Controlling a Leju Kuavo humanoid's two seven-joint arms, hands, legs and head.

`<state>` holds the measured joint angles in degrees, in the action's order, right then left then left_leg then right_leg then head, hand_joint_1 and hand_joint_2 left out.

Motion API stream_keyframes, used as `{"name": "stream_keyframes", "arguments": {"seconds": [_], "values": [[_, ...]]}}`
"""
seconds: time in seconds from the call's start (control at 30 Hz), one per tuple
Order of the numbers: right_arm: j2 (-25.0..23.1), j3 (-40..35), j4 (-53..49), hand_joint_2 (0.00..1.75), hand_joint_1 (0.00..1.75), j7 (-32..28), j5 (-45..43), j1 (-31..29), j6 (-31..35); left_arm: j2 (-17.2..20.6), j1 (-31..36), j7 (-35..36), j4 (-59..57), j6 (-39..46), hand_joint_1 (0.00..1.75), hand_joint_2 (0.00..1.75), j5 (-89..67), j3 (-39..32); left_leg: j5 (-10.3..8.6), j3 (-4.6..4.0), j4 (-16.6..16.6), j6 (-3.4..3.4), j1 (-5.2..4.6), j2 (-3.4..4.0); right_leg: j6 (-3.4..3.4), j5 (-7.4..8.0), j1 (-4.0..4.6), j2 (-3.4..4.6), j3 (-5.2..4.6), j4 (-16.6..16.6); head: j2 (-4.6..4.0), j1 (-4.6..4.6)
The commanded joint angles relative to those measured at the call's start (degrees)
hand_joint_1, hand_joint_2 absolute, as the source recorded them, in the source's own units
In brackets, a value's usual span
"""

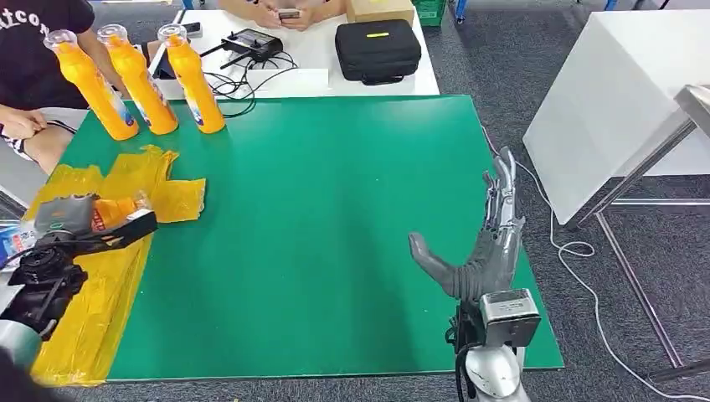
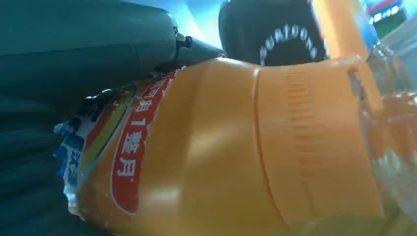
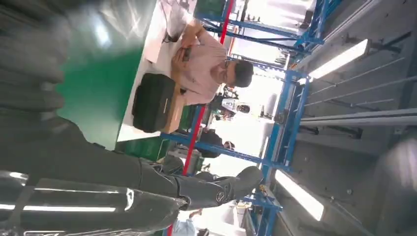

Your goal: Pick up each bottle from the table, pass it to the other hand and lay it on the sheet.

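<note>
Our left hand (image 1: 63, 219) holds one bottle (image 1: 113, 211) low over the yellow sheet (image 1: 100, 285), our right hand (image 1: 490, 243) is empty with fingers spread, and three bottles (image 1: 142, 79) stand on the bench (image 1: 335, 209), so most work is left.

Orange bottle (image 2: 221, 152), close up, lying on its side; red, blue and white label (image 2: 115, 147) at one end. Grey robot hand (image 2: 83, 54) grips it. Behind: person's black printed shirt (image 2: 275, 34).
</note>
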<state>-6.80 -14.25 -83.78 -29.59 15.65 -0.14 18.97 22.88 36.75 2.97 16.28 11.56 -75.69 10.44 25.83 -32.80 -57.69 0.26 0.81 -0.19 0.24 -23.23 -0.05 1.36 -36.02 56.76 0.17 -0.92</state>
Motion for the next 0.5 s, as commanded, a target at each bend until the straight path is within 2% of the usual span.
{"name": "stream_keyframes", "arguments": {"seconds": [0.03, 0.17, 0.23, 0.27, 0.33, 0.37, 0.47, 0.5], "values": [[0.1, -1.9, 5.3, 1.75, 0.0, 1.0, 0.2, -4.0, -1.1, -4.6, -0.9, -6.1, -2.2, 2.7, 1.75, 1.75, 2.8, -10.7, 0.08, 0.42, 0.1, 0.06, 0.02, -0.04, 0.08, -0.08, 0.04, -0.17, 0.45, -0.2, 0.0, 0.0], [-0.2, -3.0, 5.8, 1.75, 0.0, 1.4, 0.6, -4.7, -1.3, -6.6, -0.4, -7.6, -2.0, 3.2, 1.75, 1.75, 3.7, -12.2, 0.01, 0.21, 0.1, 0.05, -0.02, -0.16, 0.06, -0.07, 0.0, -0.25, 0.27, -0.1, 0.0, 0.02], [-0.3, -3.2, 5.2, 1.75, 0.0, 1.7, 1.0, -4.4, -1.0, -7.0, -0.5, -8.7, -2.0, 3.1, 1.75, 1.75, 4.5, -13.2, 0.06, 0.41, 0.2, 0.06, 0.02, -0.22, 0.08, -0.13, 0.05, -0.37, 0.51, -0.2, 0.0, 0.02], [-0.3, -3.2, 5.2, 1.75, 0.0, 1.7, 1.0, -4.4, -1.0, -7.0, -0.5, -8.7, -2.0, 3.1, 1.75, 1.75, 4.5, -13.2, 0.03, 0.2, 0.1, 0.04, -0.03, -0.14, 0.05, -0.08, -0.01, -0.24, 0.25, -0.1, 0.0, 0.02], [-0.2, -3.2, 5.0, 1.75, 0.0, 1.7, 1.0, -4.2, -1.0, -7.3, -0.7, -9.0, -2.0, 3.3, 1.75, 1.75, 4.7, -13.4, 0.1, 0.45, 0.2, 0.05, 0.02, -0.17, 0.07, -0.16, 0.05, -0.33, 0.52, -0.2, 0.0, 0.02], [-0.2, -3.0, 5.1, 1.75, 0.0, 1.9, 0.9, -4.1, -0.8, -7.5, -0.7, -9.5, -2.0, 3.7, 1.75, 1.75, 4.8, -13.6, 0.05, 0.21, 0.1, 0.03, 0.0, -0.1, 0.04, -0.08, 0.01, -0.2, 0.25, -0.1, 0.0, 0.0], [-0.3, -3.1, 6.1, 1.75, 0.0, 2.0, 0.9, -4.6, -0.9, -9.0, -0.7, -11.8, -2.0, 4.8, 1.75, 1.75, 5.9, -15.1, 0.15, 0.6, 0.2, 0.05, 0.02, -0.15, 0.08, -0.21, 0.06, -0.34, 0.66, -0.2, 0.0, 0.0], [-0.3, -3.2, 6.3, 1.75, 0.0, 2.0, 0.9, -4.7, -0.9, -9.6, -0.5, -12.2, -1.9, 5.0, 1.75, 1.75, 6.1, -15.4, 0.05, 0.27, 0.1, 0.04, -0.01, -0.15, 0.05, -0.1, 0.01, -0.27, 0.32, -0.1, 0.0, 0.0]]}}
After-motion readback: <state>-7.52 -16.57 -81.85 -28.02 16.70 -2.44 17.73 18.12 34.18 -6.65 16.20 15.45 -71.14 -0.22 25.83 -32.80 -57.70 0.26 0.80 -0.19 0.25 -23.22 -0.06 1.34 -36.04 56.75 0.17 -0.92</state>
